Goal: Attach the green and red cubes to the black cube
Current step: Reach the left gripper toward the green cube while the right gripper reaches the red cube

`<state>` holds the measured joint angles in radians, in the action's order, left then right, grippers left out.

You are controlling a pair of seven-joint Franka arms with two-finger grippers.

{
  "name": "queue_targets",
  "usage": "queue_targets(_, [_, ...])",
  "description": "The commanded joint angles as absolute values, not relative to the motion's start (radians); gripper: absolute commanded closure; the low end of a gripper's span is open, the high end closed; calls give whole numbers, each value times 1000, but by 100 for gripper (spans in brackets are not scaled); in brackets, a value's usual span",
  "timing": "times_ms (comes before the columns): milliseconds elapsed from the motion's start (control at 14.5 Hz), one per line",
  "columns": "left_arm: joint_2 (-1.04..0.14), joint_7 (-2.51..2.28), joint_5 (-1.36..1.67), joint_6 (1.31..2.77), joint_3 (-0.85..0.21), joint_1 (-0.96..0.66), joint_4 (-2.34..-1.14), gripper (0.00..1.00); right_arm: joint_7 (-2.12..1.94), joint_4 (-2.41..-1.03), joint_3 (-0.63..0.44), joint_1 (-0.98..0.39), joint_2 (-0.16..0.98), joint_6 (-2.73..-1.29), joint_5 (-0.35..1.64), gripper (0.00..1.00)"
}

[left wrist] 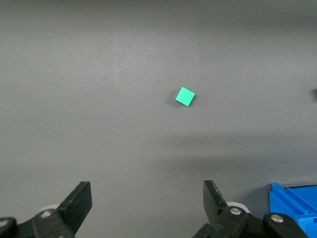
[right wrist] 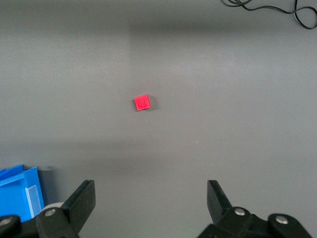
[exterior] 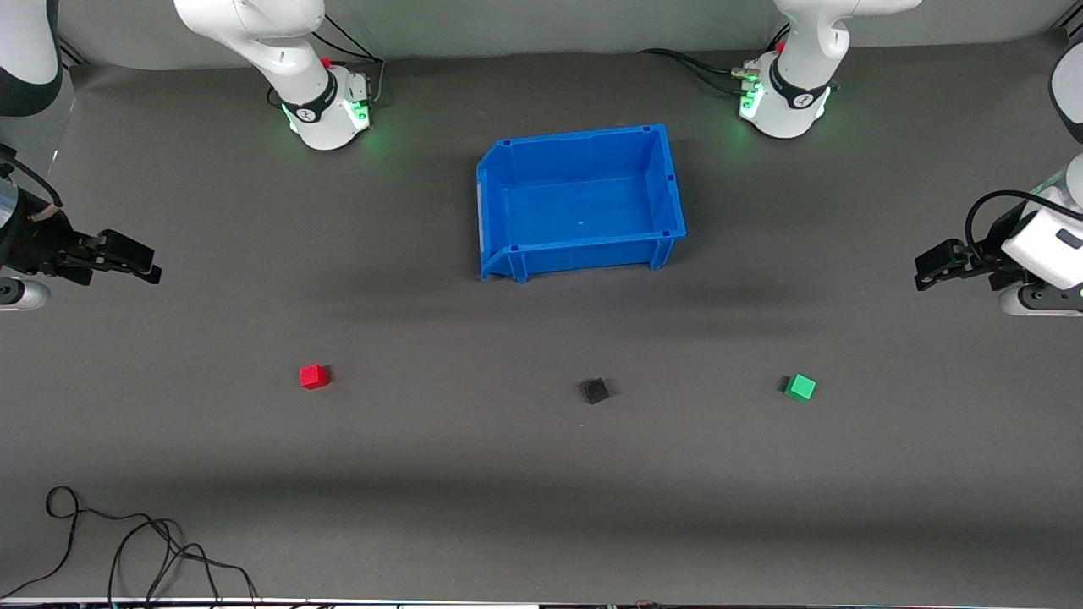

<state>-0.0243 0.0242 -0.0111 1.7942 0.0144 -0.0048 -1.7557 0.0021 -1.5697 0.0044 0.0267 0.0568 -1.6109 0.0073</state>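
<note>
Grey bench [exterior: 541, 507] is carrying three separate cubes in the lower half of the frame: red cube [exterior: 313, 376] lower left, black cube [exterior: 596, 391] centre, green cube [exterior: 799, 387] lower right. Left gripper [left wrist: 147, 203] and right gripper [right wrist: 151, 201] are hovering at the frame edges, fingers spread, holding nothing.

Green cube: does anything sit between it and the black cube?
Nothing visible does. The green cube and black cube are apart on bare mat; the blue bin lies farther from the front camera, off that line.
</note>
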Motion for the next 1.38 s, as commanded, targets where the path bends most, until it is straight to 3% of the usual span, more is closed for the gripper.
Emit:
queue_targets(0, [-29, 32, -3, 1775, 23, -12, -1735, 0, -14, -1577, -11, 14, 38, -1601, 28, 0])
queue_targets(621, [-155, -329, 6, 1810, 25, -9, -1738, 0, 73, -1516, -11, 17, 86, -1605, 49, 0])
queue_targets(828, [-222, -519, -15, 1871, 26, -5, -1755, 0, 404, -1413, -11, 23, 166, -1580, 74, 0])
queue_targets(1103, [-251, -855, -5, 2009, 25, -15, -1863, 0, 928, -1390, -6, 17, 218, -1588, 84, 0])
queue_targets(1310, [-282, -1096, 6, 2149, 23, -40, -1940, 1, 1119, -1397, -14, 29, 267, -1589, 217, 0])
